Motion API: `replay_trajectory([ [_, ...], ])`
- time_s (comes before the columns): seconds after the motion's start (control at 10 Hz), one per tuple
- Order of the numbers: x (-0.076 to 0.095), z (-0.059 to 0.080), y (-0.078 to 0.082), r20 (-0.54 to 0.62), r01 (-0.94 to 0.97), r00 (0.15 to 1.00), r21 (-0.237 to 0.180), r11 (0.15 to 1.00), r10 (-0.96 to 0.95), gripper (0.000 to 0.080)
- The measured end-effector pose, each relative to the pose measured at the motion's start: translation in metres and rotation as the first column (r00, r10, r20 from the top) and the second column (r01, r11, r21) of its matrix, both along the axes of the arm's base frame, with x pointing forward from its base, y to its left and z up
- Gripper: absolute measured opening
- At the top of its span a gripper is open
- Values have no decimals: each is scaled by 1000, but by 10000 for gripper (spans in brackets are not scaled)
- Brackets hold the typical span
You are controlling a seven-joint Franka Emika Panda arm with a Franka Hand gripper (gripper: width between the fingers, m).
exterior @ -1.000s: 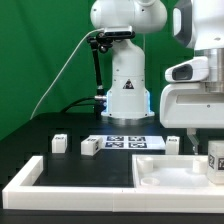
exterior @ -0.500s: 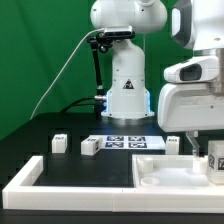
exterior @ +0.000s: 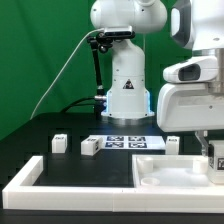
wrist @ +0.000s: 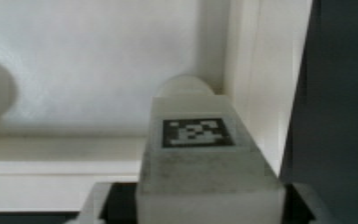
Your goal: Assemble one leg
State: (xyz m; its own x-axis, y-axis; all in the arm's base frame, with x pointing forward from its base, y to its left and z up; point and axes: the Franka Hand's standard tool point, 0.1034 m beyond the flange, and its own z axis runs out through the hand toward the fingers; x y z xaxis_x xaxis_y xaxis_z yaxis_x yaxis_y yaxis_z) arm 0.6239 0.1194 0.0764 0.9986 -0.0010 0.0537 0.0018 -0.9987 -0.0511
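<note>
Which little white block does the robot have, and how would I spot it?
Look at the big flat white panel on the exterior view's right. Above its right end hangs the gripper, with the leg pinched in it, tag facing the wrist camera. The other legs lie loose on the black table; only this one is gripped.

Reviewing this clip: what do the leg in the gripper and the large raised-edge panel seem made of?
The leg: likely matte white plastic, going by its smooth, evenly coloured faces; its tag looks printed. The panel: apparently the same matte white plastic, with smooth raised edges; blur leaves it open.
</note>
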Motion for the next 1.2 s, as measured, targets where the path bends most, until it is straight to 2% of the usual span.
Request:
replay_trajectory([
  [0.2, -2, 0, -2, -17, 73, 997, 5, 997, -73, 291],
  [0.4, -3, -1, -3, -45, 390, 920, 33, 920, -388, 291],
  [0.6, -3, -2, -4, -62, 567, 823, 39, 823, -564, 291],
  [0.7, -3, -2, -4, -72, 666, 745, 38, 745, -663, 291],
  [0.9, -4, -2, -4, -92, 851, 525, 32, 525, -846, 292],
  [1.2, -4, -3, -4, -130, 974, 228, 21, 227, -965, 292],
])
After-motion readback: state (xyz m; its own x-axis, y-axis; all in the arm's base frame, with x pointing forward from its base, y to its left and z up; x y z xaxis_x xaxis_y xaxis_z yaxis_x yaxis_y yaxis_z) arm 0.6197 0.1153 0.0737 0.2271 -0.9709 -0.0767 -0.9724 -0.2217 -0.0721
